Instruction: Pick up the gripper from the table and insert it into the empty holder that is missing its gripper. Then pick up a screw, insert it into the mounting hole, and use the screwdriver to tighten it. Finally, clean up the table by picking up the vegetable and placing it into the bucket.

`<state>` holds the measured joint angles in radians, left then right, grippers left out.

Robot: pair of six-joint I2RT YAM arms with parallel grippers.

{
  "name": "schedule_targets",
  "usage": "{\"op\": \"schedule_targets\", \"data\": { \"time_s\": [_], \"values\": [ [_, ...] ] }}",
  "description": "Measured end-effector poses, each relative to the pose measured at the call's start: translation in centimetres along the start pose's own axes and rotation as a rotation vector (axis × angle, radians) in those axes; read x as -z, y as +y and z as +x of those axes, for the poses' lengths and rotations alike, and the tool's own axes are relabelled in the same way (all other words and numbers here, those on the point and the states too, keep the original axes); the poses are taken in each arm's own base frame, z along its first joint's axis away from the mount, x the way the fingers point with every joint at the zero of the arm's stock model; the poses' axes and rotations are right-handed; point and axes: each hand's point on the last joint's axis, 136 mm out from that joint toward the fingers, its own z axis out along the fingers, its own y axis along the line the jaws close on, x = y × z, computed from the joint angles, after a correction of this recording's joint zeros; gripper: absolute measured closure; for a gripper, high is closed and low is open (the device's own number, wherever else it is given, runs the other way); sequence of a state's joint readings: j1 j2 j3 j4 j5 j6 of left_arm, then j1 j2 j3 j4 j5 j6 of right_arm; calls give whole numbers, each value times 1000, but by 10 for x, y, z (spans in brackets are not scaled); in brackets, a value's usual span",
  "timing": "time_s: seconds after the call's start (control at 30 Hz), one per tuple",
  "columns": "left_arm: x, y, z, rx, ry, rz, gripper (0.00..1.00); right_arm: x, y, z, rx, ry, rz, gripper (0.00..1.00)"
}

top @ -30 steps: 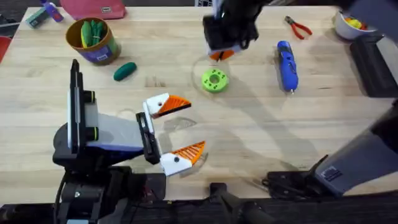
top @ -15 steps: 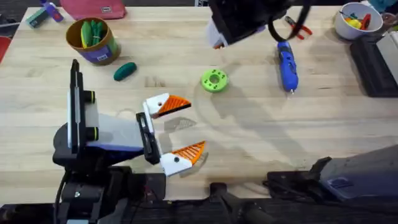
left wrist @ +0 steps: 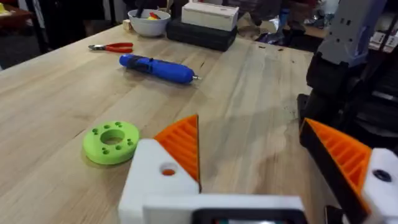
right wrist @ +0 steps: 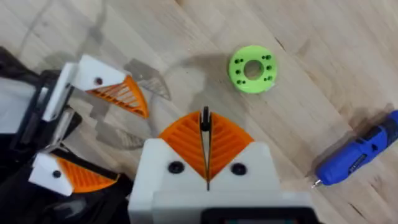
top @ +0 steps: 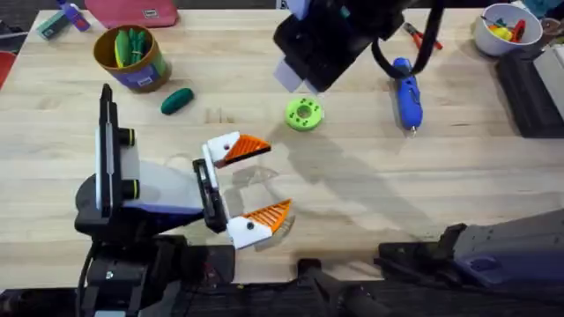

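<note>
My left gripper (top: 262, 183) rests open on the table, and both its white finger bases carry orange ribbed tips (left wrist: 180, 146). An empty holder and a loose gripper piece are out of view. My right gripper (right wrist: 205, 124) hangs high over the table's far middle (top: 304, 62). It is shut, with a thin dark screw pinched between its orange pads. Right of it lies the blue screwdriver (top: 406, 92). The dark green vegetable (top: 176, 100) lies at the far left, just in front of the bucket (top: 141, 75).
A bright green disc with holes (top: 304, 114) lies under the right gripper. Red-handled pliers (top: 423, 38) and a white bowl (top: 502, 33) sit at the far right. A pink item (top: 132, 13) is at the far left edge.
The right gripper has lifted from beside the green disc and risen toward the camera, drifting slightly left. The left arm has stayed still.
</note>
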<state>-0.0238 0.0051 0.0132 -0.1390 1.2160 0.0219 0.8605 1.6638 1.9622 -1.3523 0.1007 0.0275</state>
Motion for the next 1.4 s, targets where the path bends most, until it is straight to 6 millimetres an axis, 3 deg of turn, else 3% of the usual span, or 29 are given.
{"op": "schedule_targets", "data": {
  "time_s": [0.17, 0.3, 0.77, 1.4],
  "values": [
    [0, 0, 0, 0, 0, 0, 15, 14, 16, -10, 53, -39, -21, 995],
    [0, 0, 0, 0, 0, 0, 14, 19, 18, -18, 71, -45, -22, 995],
    [0, 0, 0, 0, 0, 0, 14, -17, 37, -22, 218, 61, -37, 996],
    [0, 0, 0, 0, 0, 0, 15, -30, 86, -20, 484, 65, -170, 996]
  ]
}}
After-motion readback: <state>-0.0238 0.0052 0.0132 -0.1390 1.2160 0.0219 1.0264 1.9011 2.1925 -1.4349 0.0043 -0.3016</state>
